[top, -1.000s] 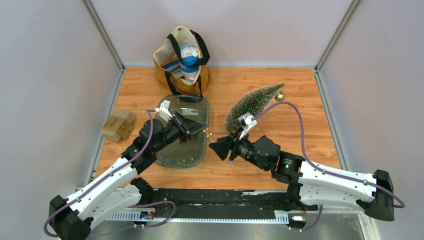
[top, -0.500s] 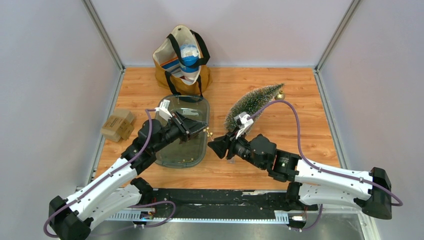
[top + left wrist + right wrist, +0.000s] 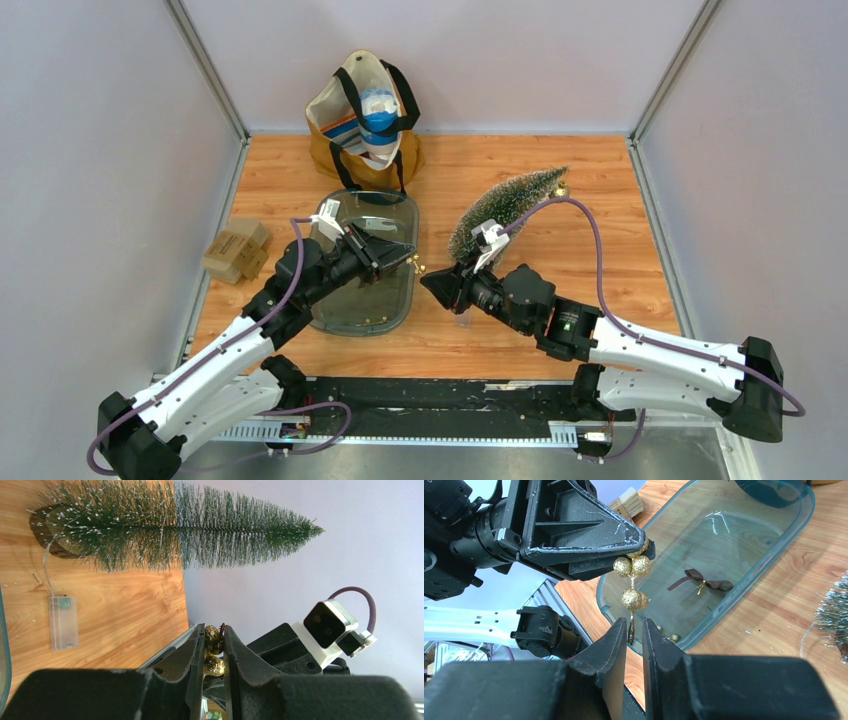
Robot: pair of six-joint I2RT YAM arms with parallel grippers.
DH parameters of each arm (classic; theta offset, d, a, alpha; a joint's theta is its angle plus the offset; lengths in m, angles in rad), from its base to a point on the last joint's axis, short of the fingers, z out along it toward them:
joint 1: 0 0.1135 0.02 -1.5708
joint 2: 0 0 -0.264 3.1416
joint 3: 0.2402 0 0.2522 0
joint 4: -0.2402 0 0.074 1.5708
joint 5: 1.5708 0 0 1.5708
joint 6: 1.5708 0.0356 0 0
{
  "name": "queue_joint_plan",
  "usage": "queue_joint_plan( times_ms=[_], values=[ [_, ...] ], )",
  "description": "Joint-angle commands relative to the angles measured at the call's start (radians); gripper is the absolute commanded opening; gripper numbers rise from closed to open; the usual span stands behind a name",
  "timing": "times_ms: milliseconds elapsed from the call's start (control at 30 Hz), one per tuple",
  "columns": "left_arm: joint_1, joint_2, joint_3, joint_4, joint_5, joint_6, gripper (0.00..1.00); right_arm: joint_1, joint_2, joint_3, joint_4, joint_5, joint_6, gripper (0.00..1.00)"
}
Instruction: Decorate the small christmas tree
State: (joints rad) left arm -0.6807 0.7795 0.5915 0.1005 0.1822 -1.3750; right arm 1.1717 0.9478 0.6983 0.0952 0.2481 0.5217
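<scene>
Mid-table, right gripper (image 3: 634, 630) stands at a slim gap. The thin stem end of the gold ball ornament (image 3: 634, 599) sits inside the gap, not visibly pinched. Left gripper (image 3: 409, 262) is clamped on ornament's top, at the right edge of the clear tray (image 3: 385, 310). Small christmas tree (image 3: 505, 208) stands upright on table, just beyond and right of right gripper, apart from both fingertips. Tote bag (image 3: 330, 120) by back wall.
</scene>
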Motion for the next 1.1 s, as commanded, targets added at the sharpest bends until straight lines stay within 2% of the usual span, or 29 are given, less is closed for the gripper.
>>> queue_joint_plan(
  times_ms=[0,767,933,1033,1067],
  values=[
    [-0.005,-0.005,-0.005,0.047,0.014,-0.021,0.24,-0.01,-0.003,0.032,0.054,-0.013,-0.015,0.19],
    [-0.005,0.007,-0.021,0.077,0.028,-0.033,0.25,-0.026,0.011,0.035,0.048,-0.05,-0.003,0.01],
    [-0.005,-0.008,-0.012,0.019,0.014,-0.007,0.48,-0.029,-0.001,0.043,-0.012,-0.027,-0.005,0.0],
    [-0.005,-0.032,0.005,-0.056,-0.022,0.04,0.65,-0.033,-0.017,0.038,-0.046,-0.026,0.0,0.0],
    [-0.005,-0.037,0.013,-0.073,-0.032,0.059,0.67,-0.033,-0.024,0.038,-0.061,-0.027,0.001,0.0]
  ],
)
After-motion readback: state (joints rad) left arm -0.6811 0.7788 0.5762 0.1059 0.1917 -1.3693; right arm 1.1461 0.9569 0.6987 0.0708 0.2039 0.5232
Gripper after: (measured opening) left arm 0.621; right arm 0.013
